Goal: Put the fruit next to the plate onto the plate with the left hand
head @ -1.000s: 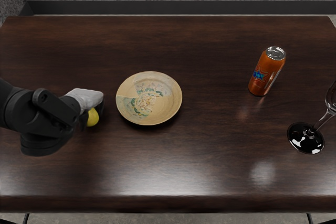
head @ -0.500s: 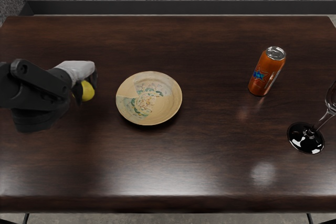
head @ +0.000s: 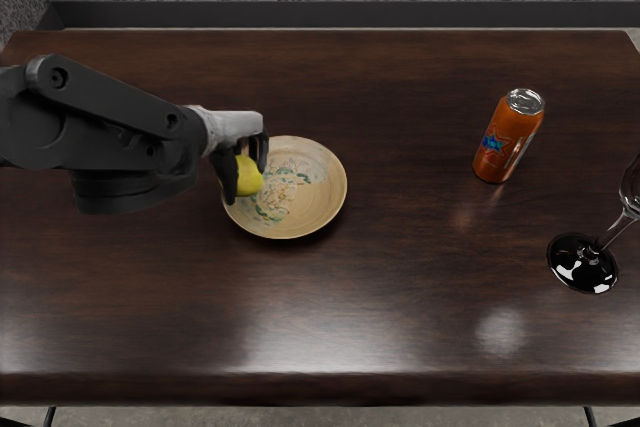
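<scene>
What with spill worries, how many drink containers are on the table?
2. An orange can stands at the right of the table; a wine glass, partly cut off by the picture's right edge, is nearer the front. None seems hidden.

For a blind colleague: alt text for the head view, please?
The robot's left hand holds a yellow fruit at the left rim of a patterned plate on a dark table. An orange can and a wine glass stand far right.

Yellow fruit, tan green-flecked plate, orange can.
</scene>
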